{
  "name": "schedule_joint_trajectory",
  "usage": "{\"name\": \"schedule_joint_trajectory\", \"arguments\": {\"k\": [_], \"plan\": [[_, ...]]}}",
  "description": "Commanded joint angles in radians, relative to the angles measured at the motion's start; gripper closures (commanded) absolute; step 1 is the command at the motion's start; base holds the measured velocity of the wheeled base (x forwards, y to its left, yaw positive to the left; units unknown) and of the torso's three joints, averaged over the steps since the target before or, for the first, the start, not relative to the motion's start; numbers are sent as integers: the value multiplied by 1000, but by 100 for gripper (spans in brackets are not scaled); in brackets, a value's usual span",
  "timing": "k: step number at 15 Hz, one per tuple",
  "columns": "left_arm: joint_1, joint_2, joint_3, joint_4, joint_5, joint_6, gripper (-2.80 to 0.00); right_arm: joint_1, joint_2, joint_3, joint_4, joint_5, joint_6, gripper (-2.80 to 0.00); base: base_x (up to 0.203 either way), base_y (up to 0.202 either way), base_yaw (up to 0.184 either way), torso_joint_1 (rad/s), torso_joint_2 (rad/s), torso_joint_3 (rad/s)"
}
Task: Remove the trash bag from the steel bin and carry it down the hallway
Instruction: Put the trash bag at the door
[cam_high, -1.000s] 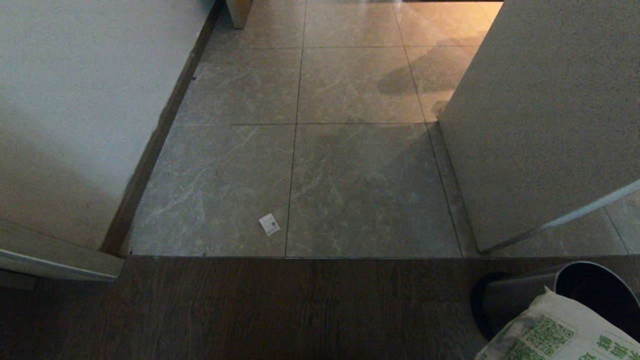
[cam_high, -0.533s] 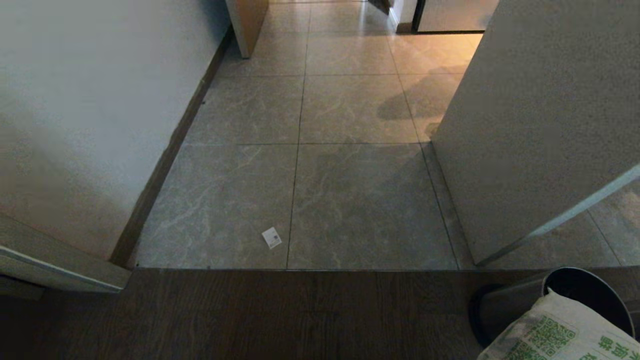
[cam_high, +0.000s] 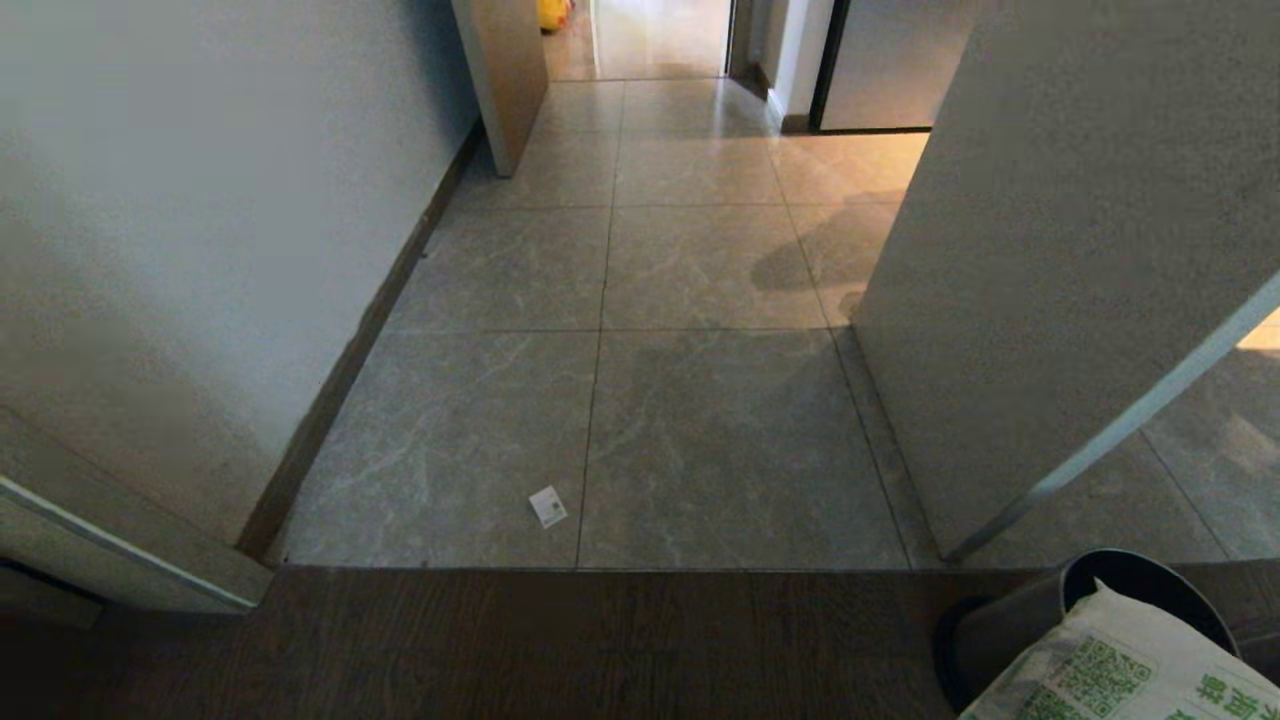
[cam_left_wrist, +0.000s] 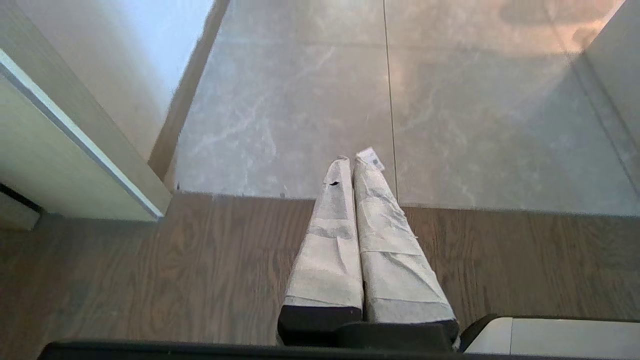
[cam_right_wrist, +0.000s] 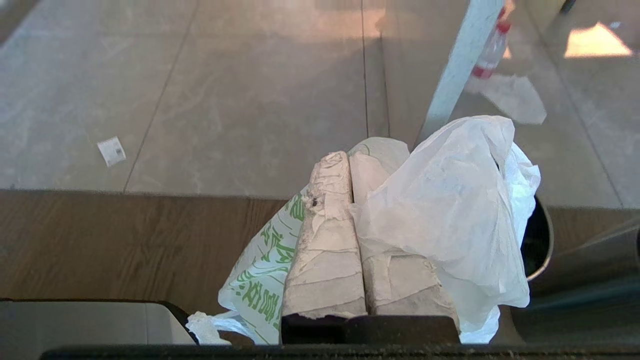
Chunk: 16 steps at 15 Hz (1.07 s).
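Nearest the robot, the right tool (cam_right_wrist: 349, 159) has its two tape-wrapped fingers (cam_right_wrist: 327, 235) pressed together on the trash bag (cam_right_wrist: 450, 210), whose thin white plastic bunches over and beside the fingers, with green print showing on the side below them. In the head view the trash bag (cam_high: 1120, 665) fills the lower right corner, in front of the steel bin (cam_high: 1010, 620), which stands upright on the dark wood-plank floor (cam_high: 550, 645) with its dark mouth facing up; from the right wrist view the bin's rim (cam_right_wrist: 542, 240) shows just behind the bag. The left tool (cam_left_wrist: 356, 161) hangs over the wood floor with its wrapped fingers (cam_left_wrist: 330, 240) closed together and nothing between them. Just past the wood planks the tiled hallway (cam_high: 690, 270) begins, and a small white paper tag (cam_high: 548, 507) lies on the first tile near the threshold. A white wall (cam_high: 180, 220) with a dark baseboard lines the left, a white panel (cam_high: 1050, 250) stands on the right, and farther off a wooden door edge (cam_high: 505, 80) and a lit doorway close the corridor.
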<state>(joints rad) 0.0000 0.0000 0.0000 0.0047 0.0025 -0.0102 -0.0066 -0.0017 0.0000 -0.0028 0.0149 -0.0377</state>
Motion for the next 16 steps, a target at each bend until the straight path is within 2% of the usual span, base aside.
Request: {"name": "schedule_joint_trajectory", "arguments": {"k": [1, 16], "plan": [[0, 0, 0, 0, 1, -1, 0, -1, 2, -1, 0, 1, -1, 0, 0, 0, 0, 2, 2, 193], [0, 0, 0, 0, 1, 2, 0, 0, 2, 0, 0, 0, -1, 0, 0, 0, 0, 2, 4, 189]]}}
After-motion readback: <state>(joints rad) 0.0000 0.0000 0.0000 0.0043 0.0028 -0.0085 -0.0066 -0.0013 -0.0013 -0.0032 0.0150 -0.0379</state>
